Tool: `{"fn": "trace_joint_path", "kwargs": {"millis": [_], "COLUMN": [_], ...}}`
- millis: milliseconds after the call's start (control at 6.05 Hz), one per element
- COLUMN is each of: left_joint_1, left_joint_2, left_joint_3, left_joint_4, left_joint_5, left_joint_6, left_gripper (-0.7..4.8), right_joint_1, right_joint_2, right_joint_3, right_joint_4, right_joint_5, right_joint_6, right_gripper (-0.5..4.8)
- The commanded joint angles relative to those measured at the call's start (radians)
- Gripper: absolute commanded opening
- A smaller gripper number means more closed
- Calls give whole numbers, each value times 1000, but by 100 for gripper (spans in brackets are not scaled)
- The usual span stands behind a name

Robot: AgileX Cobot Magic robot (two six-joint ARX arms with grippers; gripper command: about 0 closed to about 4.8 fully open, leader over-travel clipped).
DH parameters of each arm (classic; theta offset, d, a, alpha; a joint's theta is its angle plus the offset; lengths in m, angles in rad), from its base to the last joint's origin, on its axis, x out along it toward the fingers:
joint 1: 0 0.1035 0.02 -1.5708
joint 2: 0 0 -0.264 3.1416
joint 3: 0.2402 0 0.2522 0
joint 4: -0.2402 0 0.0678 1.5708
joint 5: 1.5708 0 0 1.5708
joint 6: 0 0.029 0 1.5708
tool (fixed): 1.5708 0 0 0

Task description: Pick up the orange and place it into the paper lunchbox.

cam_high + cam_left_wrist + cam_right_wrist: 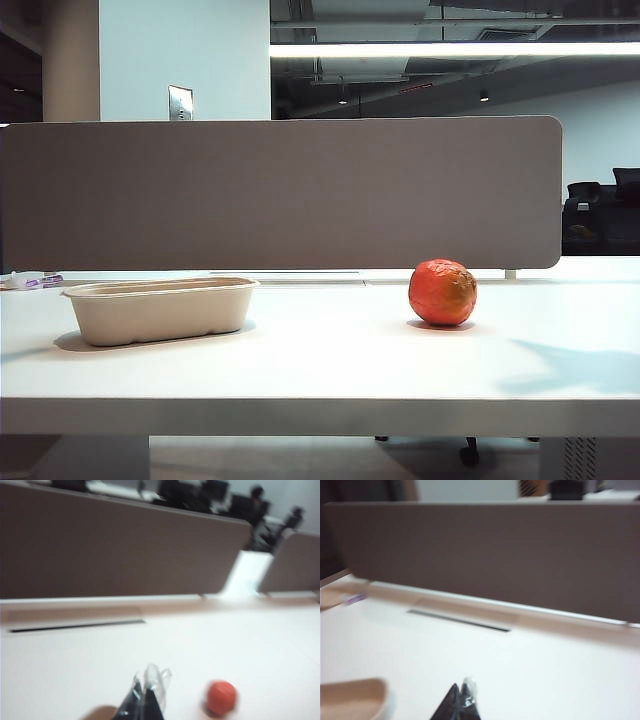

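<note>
- Grey fabric partition panel [280, 190] stood along the far edge of the white table [320, 370] and closed off the working area from the office behind.
- White table top carried both task objects, well apart from each other, so that a carry across the middle would be needed.
- Shallow oblong beige pulp-paper lunchbox [160, 310] rested upright on the left part of the table, its open side up and with nothing seen in it, ready to receive the fruit; a corner of it also showed in the right wrist view [352, 697].
- Round reddish-orange orange [442, 292] with darker patches sat on the table on the right, not yet touched by any gripper; the left wrist view showed it, blurred, near its gripper but apart from it [221, 697].
- Left gripper [145, 700] hovered above the table, fingers together and holding nothing, in my judgement because the approach was not finished.
- Right gripper [460, 702] hung over the table near the lunchbox corner, fingers together and empty.
- Neither arm appeared in the exterior view.
</note>
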Motion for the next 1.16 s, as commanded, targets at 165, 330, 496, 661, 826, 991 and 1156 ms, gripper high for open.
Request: {"fn": "trace_joint_path", "kwargs": {"millis": [165, 330, 496, 661, 826, 991, 1156], "left_joint_1": [-37, -37, -37, -37, -37, -37, -37], "left_joint_2": [7, 7, 7, 7, 7, 7, 7], "left_joint_3": [182, 250, 257, 257, 257, 256, 256], "left_joint_4": [-415, -527, -519, -521, -521, -522, -522], "left_joint_5": [-48, -68, -62, -61, -61, -61, -61], "left_joint_6": [167, 200, 200, 200, 199, 178, 172], "left_gripper": [-5, -5, -5, -5, -5, -5, -5], "right_joint_1": [111, 108, 105, 68, 54, 33, 19], "right_joint_2": [144, 215, 285, 599, 751, 868, 962], "right_joint_3": [4, 4, 4, 5, 7, 13, 50], "right_joint_4": [6, 7, 51, 417, 544, 619, 629], "right_joint_5": [-2, -2, 24, -25, -27, -21, -19], "right_joint_6": [2, 2, -50, -77, -76, -50, -50], "right_gripper": [-5, 2, 479, 479, 479, 479, 479]}}
